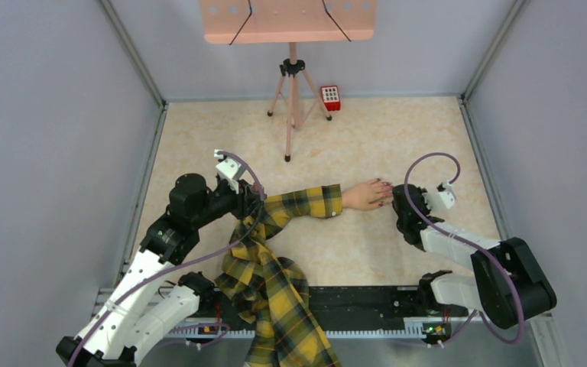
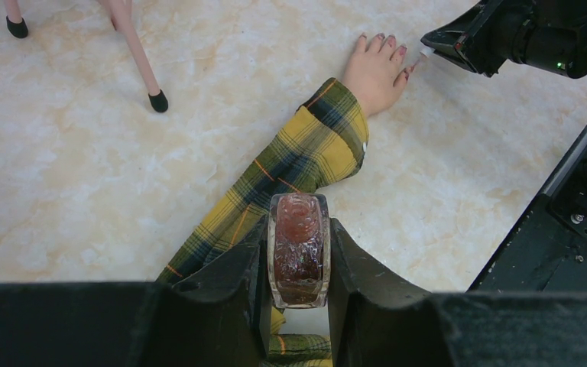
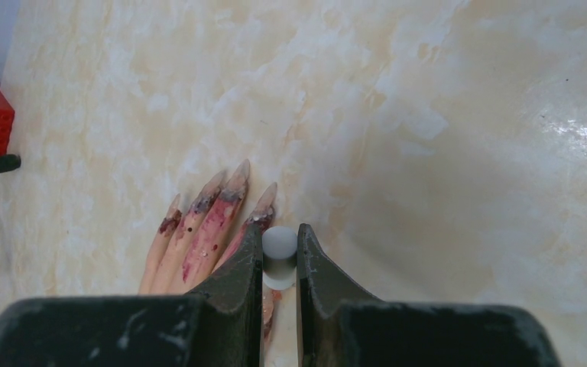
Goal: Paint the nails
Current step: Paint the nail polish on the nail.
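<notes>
Two arms: left arm (image 1: pixel 141 275), right arm (image 1: pixel 458 245). Two grippers: left gripper (image 2: pixel 298 237), right gripper (image 3: pixel 279 237). One hand (image 1: pixel 365 195); four fingers (image 3: pixel 222 214) show in the right wrist view, and four nails (image 2: pixel 391 38) can be counted. One shirt (image 1: pixel 275 283). One bottle (image 2: pixel 299 260). One cap (image 3: pixel 279 248). One tripod (image 1: pixel 292 99) with three legs, one board (image 1: pixel 287 19), one red box (image 1: pixel 330 97).
</notes>
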Controlling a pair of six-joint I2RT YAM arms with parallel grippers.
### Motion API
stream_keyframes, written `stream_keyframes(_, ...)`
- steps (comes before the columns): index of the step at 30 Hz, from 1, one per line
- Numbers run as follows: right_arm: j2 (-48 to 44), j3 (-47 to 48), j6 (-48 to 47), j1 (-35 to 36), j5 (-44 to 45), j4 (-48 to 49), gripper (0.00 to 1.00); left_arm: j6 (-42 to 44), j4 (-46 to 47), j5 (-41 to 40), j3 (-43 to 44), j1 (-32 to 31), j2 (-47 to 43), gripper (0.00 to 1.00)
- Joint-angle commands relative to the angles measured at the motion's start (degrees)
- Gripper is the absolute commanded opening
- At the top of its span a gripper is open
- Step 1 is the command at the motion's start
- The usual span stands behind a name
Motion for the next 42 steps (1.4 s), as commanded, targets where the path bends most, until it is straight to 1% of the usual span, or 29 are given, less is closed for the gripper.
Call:
stream_keyframes(1,0.6,2.8,0.0,0.8,2.1,2.5,0.0,0.0,2.3,-0.1,1.3,0.1,-0.9,0.0)
stream_keyframes(9,2.1,3.2,-0.1,0.7,0.1,4.9,0.0,0.0,2.3,-0.1,1.3,0.1,-1.0,0.0)
stream_keyframes(25,2.2,3.6,-0.3,0.8,-1.6,5.1,0.0,-0.1,2.3,0.0,1.3,0.1,-0.8,0.0)
stream_keyframes(37,-3.8,1.1,-0.3,0.8,-1.5,0.5,0.0,-0.1,2.4,0.3,1.3,0.1,-1.0,0.0)
stream_keyframes(42,-4.3,0.5,-0.1,0.9,-1.7,-0.5,0.0,-0.2,2.4,0.4,1.4,0.2,-1.0,0.0)
